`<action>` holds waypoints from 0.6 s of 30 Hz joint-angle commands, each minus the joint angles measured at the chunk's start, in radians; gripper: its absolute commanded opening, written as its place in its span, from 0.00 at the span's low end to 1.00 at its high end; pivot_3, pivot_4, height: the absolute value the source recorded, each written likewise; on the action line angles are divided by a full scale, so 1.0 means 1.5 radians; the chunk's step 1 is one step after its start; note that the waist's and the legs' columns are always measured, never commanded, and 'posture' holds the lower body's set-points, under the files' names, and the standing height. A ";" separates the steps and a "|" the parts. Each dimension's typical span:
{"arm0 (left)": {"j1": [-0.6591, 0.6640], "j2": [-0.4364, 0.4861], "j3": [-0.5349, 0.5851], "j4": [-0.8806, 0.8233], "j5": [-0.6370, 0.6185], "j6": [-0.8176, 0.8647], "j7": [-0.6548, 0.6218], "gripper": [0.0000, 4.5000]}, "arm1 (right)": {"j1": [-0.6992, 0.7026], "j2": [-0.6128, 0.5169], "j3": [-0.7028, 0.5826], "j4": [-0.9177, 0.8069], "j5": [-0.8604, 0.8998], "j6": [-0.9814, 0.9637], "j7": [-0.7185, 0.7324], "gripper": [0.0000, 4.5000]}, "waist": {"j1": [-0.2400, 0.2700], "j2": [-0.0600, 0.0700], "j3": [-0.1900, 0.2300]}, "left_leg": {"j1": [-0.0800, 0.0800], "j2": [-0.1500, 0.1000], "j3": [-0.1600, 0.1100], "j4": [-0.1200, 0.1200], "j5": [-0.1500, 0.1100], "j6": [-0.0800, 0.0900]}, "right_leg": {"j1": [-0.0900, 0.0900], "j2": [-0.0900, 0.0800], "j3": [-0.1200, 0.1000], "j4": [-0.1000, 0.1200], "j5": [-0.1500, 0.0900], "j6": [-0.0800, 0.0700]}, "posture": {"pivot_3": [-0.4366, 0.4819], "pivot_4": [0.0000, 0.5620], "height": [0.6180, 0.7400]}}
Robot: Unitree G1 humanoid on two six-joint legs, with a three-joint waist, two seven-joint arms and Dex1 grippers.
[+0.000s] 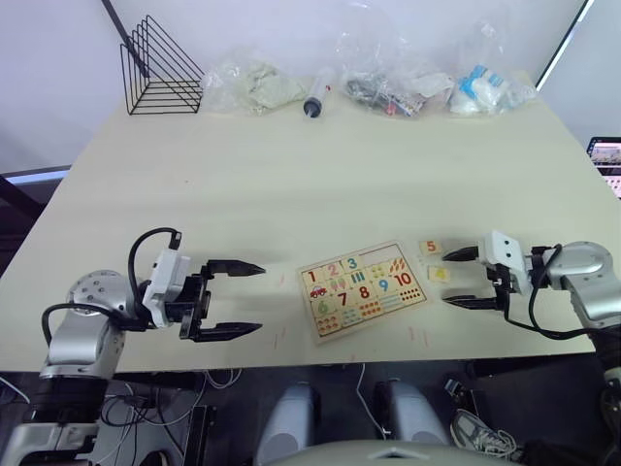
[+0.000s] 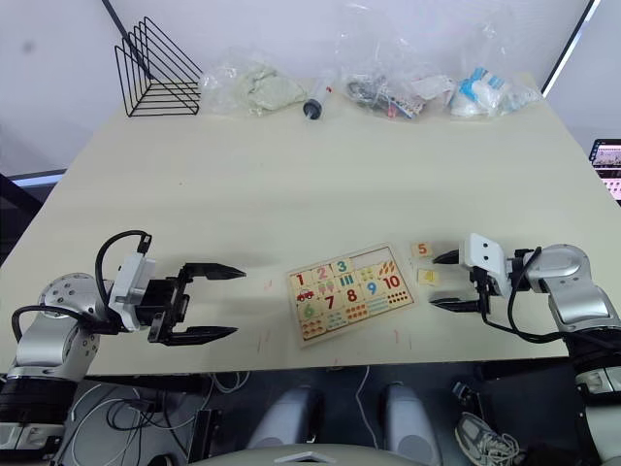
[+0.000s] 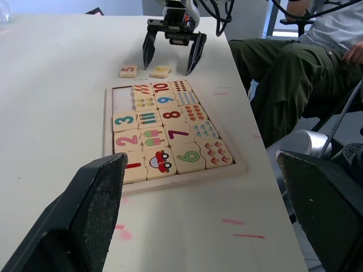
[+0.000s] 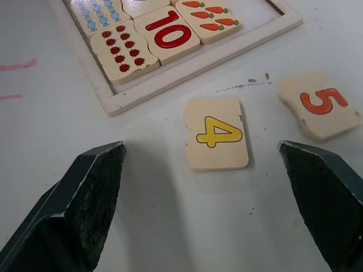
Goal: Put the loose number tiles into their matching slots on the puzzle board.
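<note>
- Puzzle board point(image 1: 361, 287) lies centre-low in the head view, tilted, near the table's point(image 1: 320, 165) front edge. Numerals 1, 2, 3 already sit in their row; two slots point(image 3: 121, 100) at the row's far end are bare.
- Two loose tiles rest on the table just right of the board, apart from it: "4" tile point(image 4: 216, 132) nearer the gripper, "5" tile point(image 4: 320, 109) beside it, both face up.
- Right gripper point(image 1: 466, 279), right of centre: forearm reaches in low from the right edge, fingers slanted down and pointing at the board. Spread wide, empty, straddling the "4" tile's line. Likely staged to close on it.
- Left gripper point(image 1: 236, 299), lower left: forearm horizontal, fingers aimed at the board, wide open, nothing held, well apart from the board. Judged idle.
- A person's leg point(image 3: 295, 73) shows seated beyond the table in the left wrist view.
</note>
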 commanded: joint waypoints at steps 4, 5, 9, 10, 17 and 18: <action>0.003 -0.003 0.019 -0.019 -0.011 -0.003 -0.003 1.00 | -0.007 -0.002 -0.001 0.002 -0.001 -0.004 -0.002 0.33 | 0.000 0.000 0.000 | 0.000 0.000 0.000 0.000 0.000 0.000 | 0.000 0.000 0.000 0.000 0.000 0.000 | 0.48 0.27 1.00; 0.004 -0.003 0.019 -0.020 -0.011 -0.003 -0.003 1.00 | -0.008 0.000 -0.001 0.002 -0.001 -0.005 -0.003 0.21 | 0.000 0.000 0.000 | 0.000 0.000 0.000 0.000 0.000 0.000 | 0.000 0.000 0.000 0.000 0.000 0.000 | 0.48 0.27 1.00; 0.006 -0.008 0.019 -0.020 -0.009 -0.005 0.000 1.00 | -0.012 0.003 -0.001 0.006 -0.003 -0.007 -0.004 0.21 | 0.000 0.000 0.000 | 0.000 0.000 0.000 0.000 0.000 0.000 | 0.000 0.000 0.000 0.000 0.000 0.000 | 0.48 0.27 1.00; 0.006 -0.008 0.020 -0.020 -0.009 -0.005 0.000 1.00 | -0.012 0.003 -0.001 0.006 -0.002 -0.007 -0.005 0.21 | 0.000 0.000 0.000 | 0.000 0.000 0.000 0.000 0.000 0.000 | 0.000 0.000 0.000 0.000 0.000 0.000 | 0.48 0.27 1.00; 0.013 -0.013 0.027 -0.014 -0.010 -0.012 0.002 1.00 | -0.012 -0.003 -0.009 -0.042 0.017 0.019 0.001 0.21 | -0.001 0.000 0.000 | 0.000 0.000 0.000 0.000 0.000 0.000 | 0.000 0.000 0.000 0.000 0.000 0.000 | 0.48 0.27 1.00; 0.015 -0.015 0.029 -0.014 -0.010 -0.013 0.004 1.00 | -0.012 -0.006 -0.010 -0.057 0.022 0.029 0.005 0.21 | -0.001 0.000 0.000 | 0.000 0.000 0.000 0.000 0.000 0.000 | 0.000 0.000 0.000 0.000 0.000 0.000 | 0.48 0.27 1.00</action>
